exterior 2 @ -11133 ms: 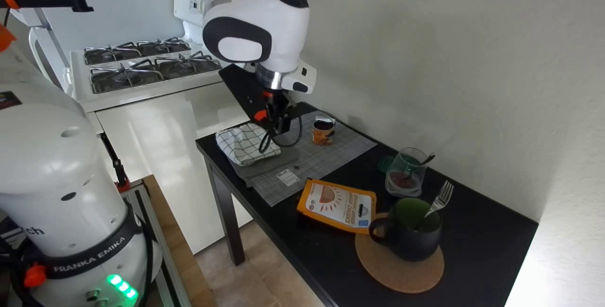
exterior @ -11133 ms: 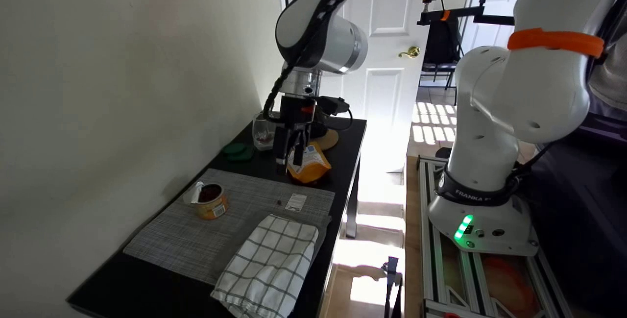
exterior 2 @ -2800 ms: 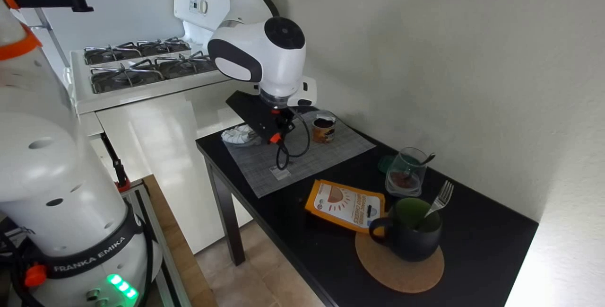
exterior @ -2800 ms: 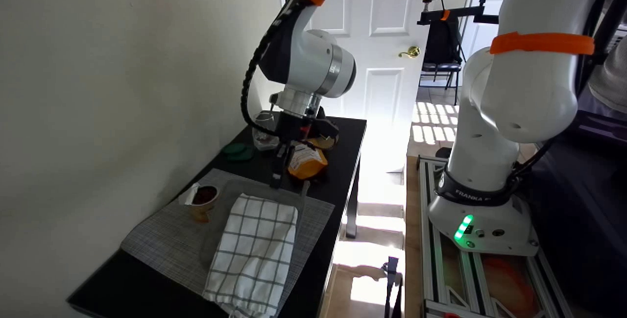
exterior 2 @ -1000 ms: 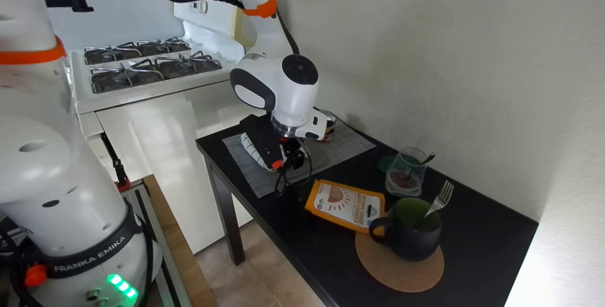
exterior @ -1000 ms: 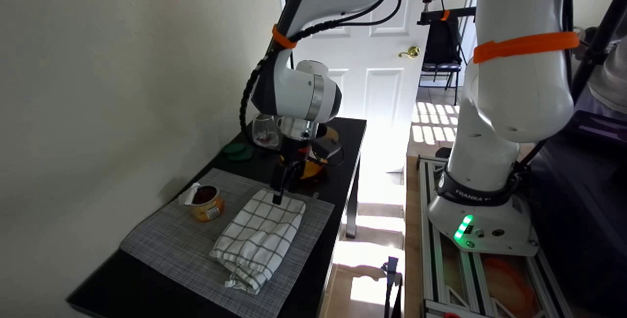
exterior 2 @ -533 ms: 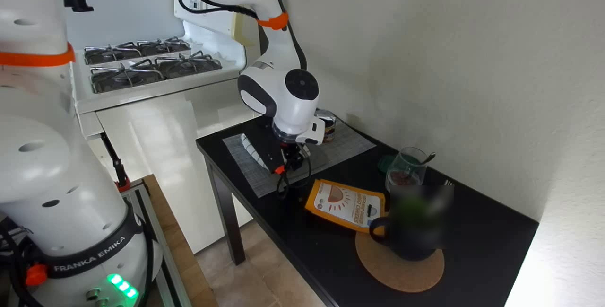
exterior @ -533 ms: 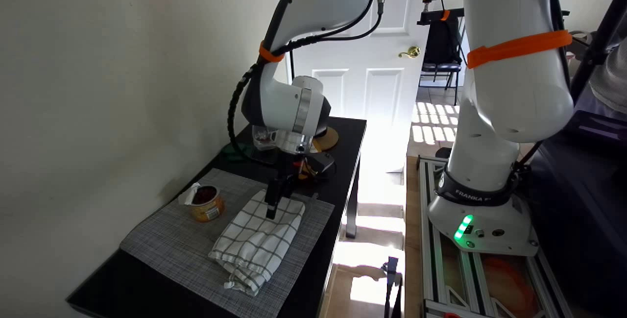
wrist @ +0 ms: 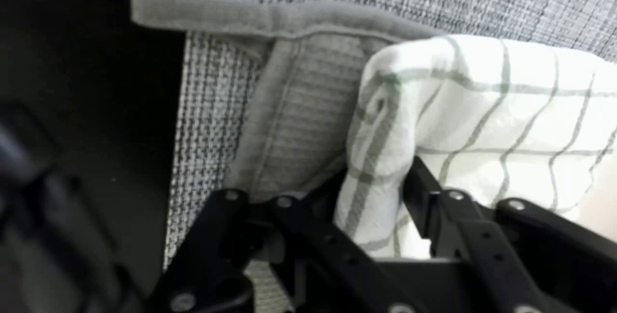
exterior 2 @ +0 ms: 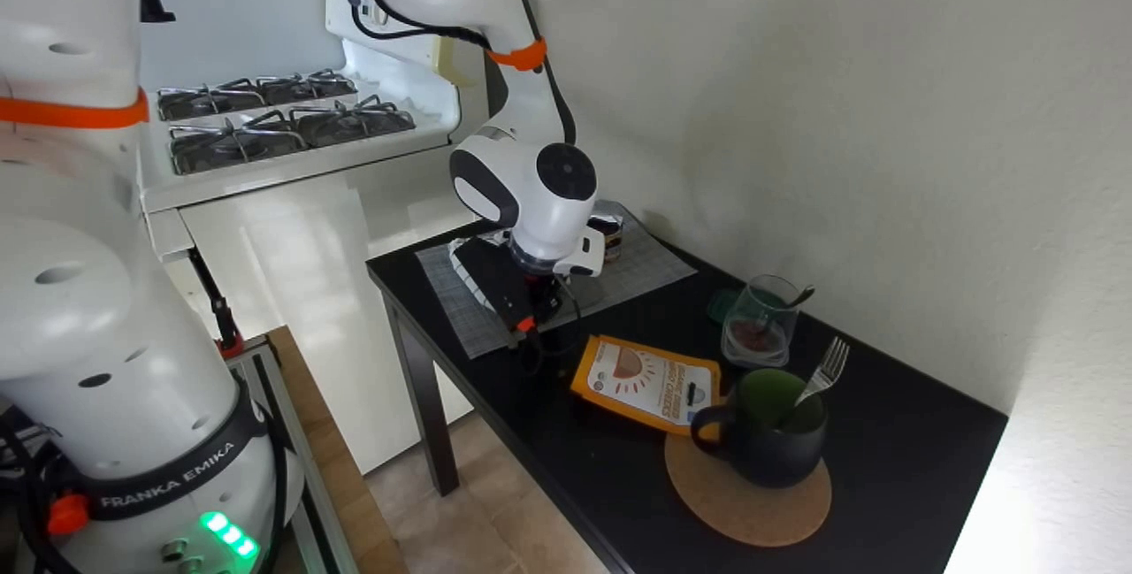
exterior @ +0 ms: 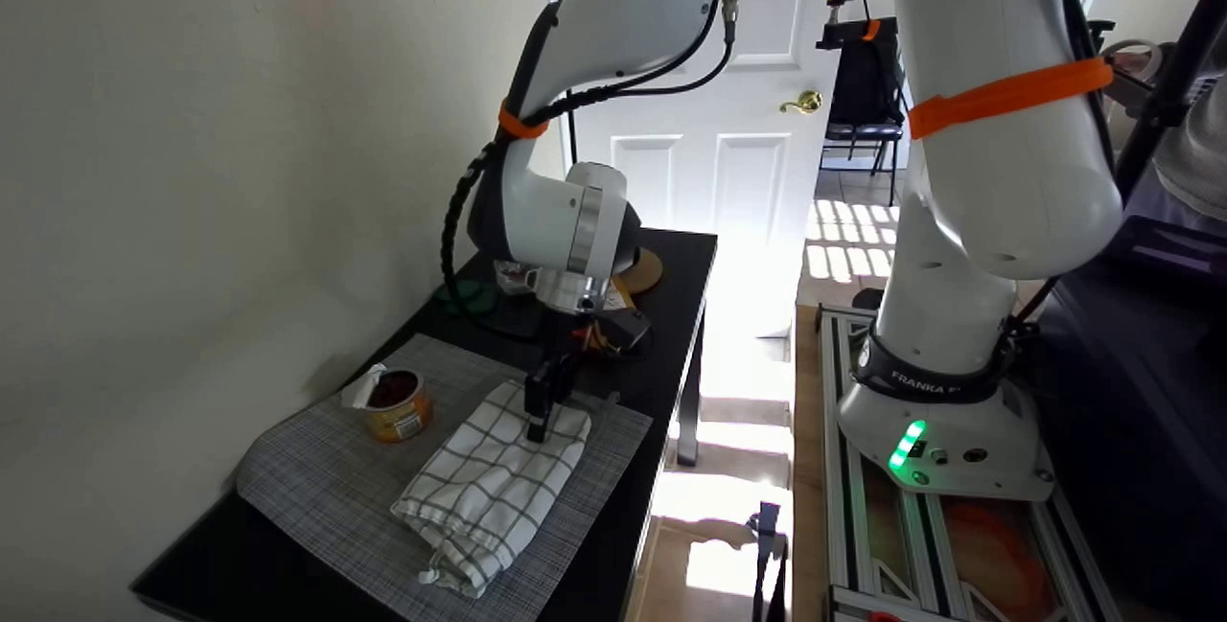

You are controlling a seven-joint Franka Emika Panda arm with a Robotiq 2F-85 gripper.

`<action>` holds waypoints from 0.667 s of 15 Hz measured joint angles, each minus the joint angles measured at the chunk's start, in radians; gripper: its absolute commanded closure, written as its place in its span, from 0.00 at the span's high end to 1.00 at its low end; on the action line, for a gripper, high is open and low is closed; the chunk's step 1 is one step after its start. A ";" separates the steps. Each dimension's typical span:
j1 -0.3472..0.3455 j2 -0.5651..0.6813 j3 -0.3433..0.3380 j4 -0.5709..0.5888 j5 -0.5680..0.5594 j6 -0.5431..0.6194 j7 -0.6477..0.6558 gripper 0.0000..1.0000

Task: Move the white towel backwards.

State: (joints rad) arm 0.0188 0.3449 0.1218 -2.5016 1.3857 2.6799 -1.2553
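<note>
The white towel (exterior: 489,488), with its dark grid lines, lies folded on the grey placemat in an exterior view. My gripper (exterior: 537,432) reaches down onto its far end there. In the wrist view, a raised fold of the white towel (wrist: 376,192) is between both fingers of the gripper (wrist: 377,170). The rest of the towel spreads off to the right in that view. A grey ribbed cloth with a hanging loop (wrist: 313,110) sticks out from under it. Only a strip of the towel (exterior 2: 464,269) shows past the gripper in an exterior view.
On the placemat (exterior: 326,478) stands an opened can (exterior: 398,406), left of the towel. An orange pouch (exterior 2: 650,379), a glass (exterior 2: 759,326) and a dark mug with a fork (exterior 2: 769,428) occupy the black table (exterior 2: 893,468). A wall runs along the table's long side.
Over the last second my gripper has come down onto the towel's far end and its fingers are closing on a fold. Towel, placemat and can have shifted slightly along the wall.
</note>
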 measured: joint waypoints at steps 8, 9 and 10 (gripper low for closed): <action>-0.002 -0.100 -0.001 -0.042 -0.125 -0.208 0.010 0.02; -0.003 -0.142 -0.002 -0.058 -0.147 -0.271 0.006 0.02; -0.003 -0.188 -0.004 -0.074 -0.167 -0.330 0.000 0.02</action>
State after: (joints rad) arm 0.0159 0.1565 0.1179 -2.5755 1.2185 2.3503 -1.2554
